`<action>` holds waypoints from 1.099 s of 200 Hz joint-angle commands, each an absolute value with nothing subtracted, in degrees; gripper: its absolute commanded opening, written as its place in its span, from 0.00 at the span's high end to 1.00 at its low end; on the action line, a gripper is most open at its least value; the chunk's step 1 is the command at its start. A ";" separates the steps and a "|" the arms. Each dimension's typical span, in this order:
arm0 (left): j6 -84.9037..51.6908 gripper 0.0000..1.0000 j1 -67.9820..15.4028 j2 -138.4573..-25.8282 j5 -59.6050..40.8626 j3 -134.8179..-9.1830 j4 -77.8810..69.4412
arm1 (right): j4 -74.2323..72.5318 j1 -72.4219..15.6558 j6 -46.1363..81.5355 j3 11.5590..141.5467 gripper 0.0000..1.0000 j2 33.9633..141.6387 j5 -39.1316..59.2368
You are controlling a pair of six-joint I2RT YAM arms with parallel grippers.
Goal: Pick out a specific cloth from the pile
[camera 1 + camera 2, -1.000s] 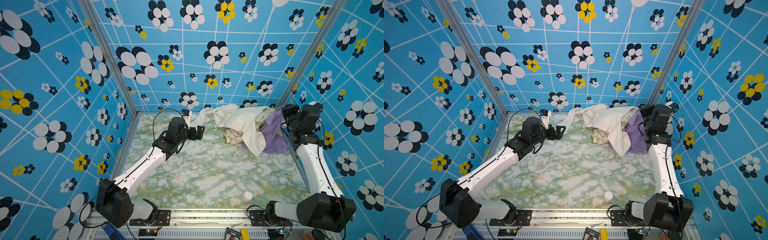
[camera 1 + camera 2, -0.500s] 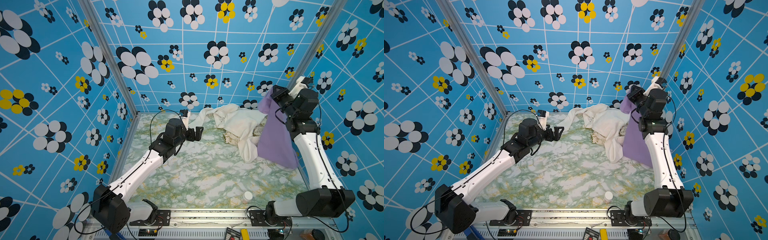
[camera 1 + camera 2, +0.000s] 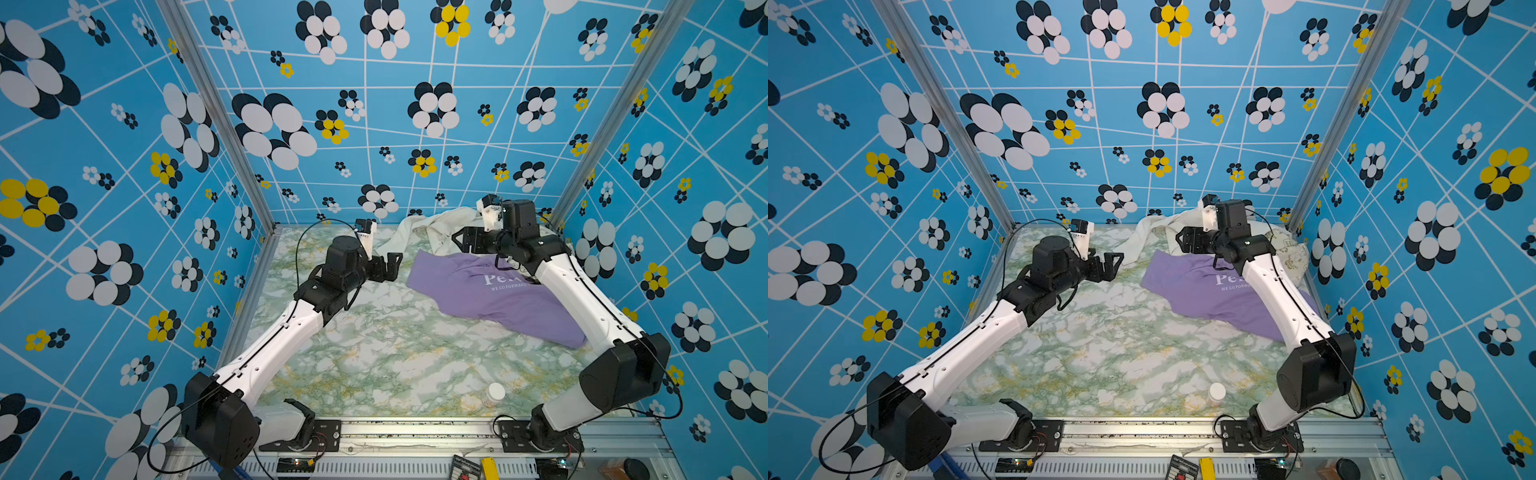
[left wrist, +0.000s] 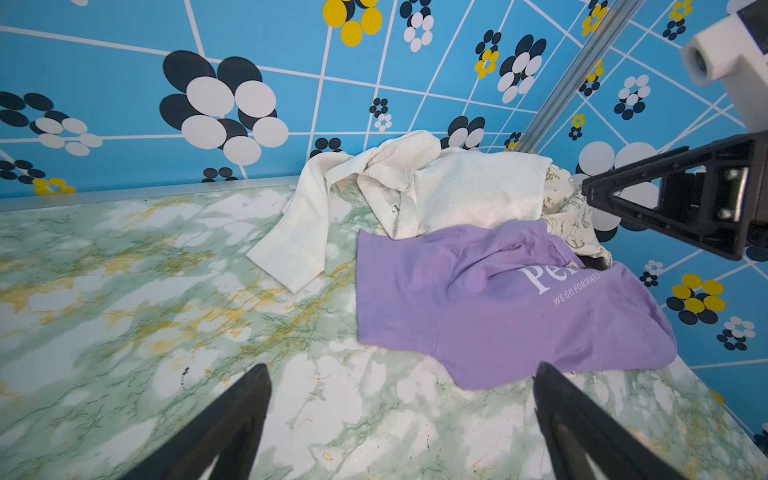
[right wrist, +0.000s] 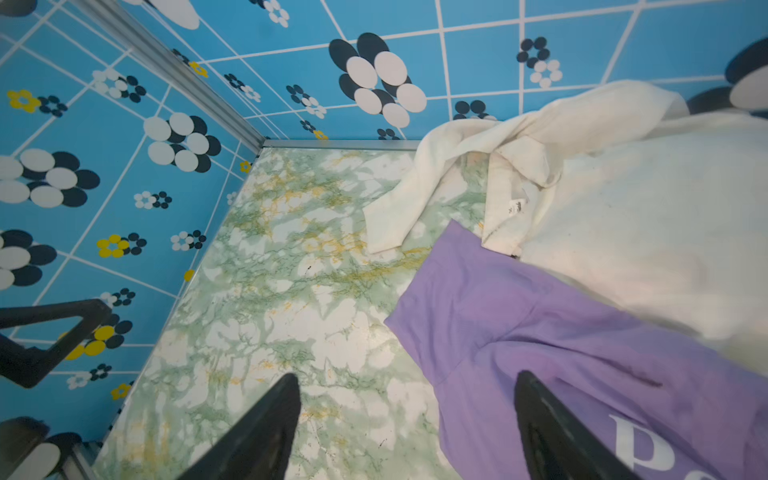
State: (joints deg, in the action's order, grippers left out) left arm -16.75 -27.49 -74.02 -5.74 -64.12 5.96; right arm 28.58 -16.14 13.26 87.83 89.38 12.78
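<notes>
Cloth (image 3: pixel 469 293) dropped flat against pile (image 3: pixel 436 226), right hand (image 3: pixel 459 242) opened, empty

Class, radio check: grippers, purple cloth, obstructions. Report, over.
Left gripper open, empty. Right gripper open, empty. Purple cloth lies spread, edge against cream-white cloth. Right arm crosses above it.

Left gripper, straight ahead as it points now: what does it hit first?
Probably the near edge of the lavender-purple cloth with white lettering, flat on the green marbled tabletop. Depth is unclear: the open left gripper could reach bare tabletop first.
</notes>
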 commanded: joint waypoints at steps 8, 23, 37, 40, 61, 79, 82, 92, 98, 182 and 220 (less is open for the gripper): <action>-15.68 0.01 -26.09 -72.70 -7.84 -63.55 6.86 | 29.61 -12.53 13.52 86.39 0.08 84.94 4.20; -15.66 0.01 -25.52 -72.73 -8.39 -63.46 6.67 | 30.43 -9.00 17.35 85.61 0.08 84.42 3.25; -15.71 0.01 -24.92 -72.94 -9.17 -63.46 6.51 | 30.26 -4.29 21.56 83.51 0.08 83.30 1.54; -15.68 0.01 -24.89 -73.01 -9.29 -63.46 6.50 | 30.17 -3.55 22.58 82.87 0.08 82.99 1.09; -15.66 0.01 -24.14 -73.20 -10.08 -63.32 6.25 | 30.94 1.12 30.00 78.84 0.08 80.87 -3.41; -15.99 0.01 -23.44 -73.13 -10.78 -62.87 5.85 | 31.03 4.59 36.27 74.34 0.09 78.87 -5.47; -16.03 0.01 -23.33 -73.20 -10.87 -62.80 5.81 | 30.87 5.07 37.09 73.51 0.09 78.58 -5.65; -16.20 0.01 -23.00 -73.05 -11.20 -62.59 5.63 | 29.79 6.31 39.67 70.82 0.10 77.61 -5.95; -16.23 0.01 -22.84 -73.08 -11.33 -62.41 5.54 | 29.26 6.87 41.08 69.31 0.10 77.19 -6.05; -16.76 0.01 -20.52 -72.01 -12.49 -60.77 5.26 | 28.23 7.91 50.05 64.53 0.37 84.04 -0.48; -17.29 0.01 -20.22 -70.55 -11.92 -59.33 5.45 | 28.71 7.91 52.88 63.55 0.40 86.66 0.71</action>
State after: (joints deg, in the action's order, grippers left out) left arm -16.82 -20.78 -72.71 -11.55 -60.69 5.93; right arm 28.53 7.86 49.82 64.38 85.06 -0.73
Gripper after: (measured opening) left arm 0.992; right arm 0.606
